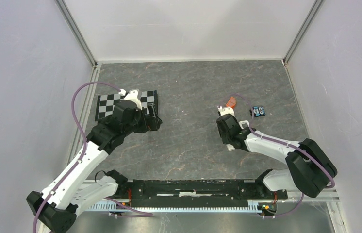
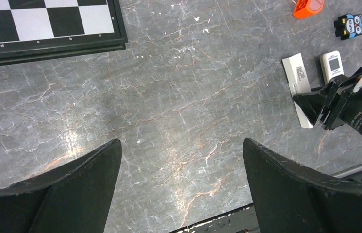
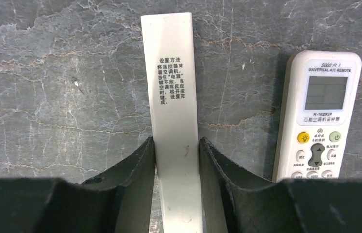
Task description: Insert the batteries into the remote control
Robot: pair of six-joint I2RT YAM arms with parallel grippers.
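The remote control (image 3: 322, 116) lies face up on the stone table, its white front showing a small screen and buttons; it also shows in the left wrist view as the remote (image 2: 333, 65). Just left of it is a long white flat cover strip (image 3: 172, 73) printed with black text. My right gripper (image 3: 176, 143) is shut on that strip, one jaw against each long edge. My left gripper (image 2: 181, 143) hangs wide open over bare table, far to the left, holding nothing. The batteries are out of view.
A black and white checkerboard (image 1: 116, 104) lies at the back left, under the left arm. An orange object (image 1: 231, 102) and a small black and blue block (image 1: 257, 111) sit behind the right gripper. The arms' black mounting rail (image 1: 193, 187) runs along the near edge.
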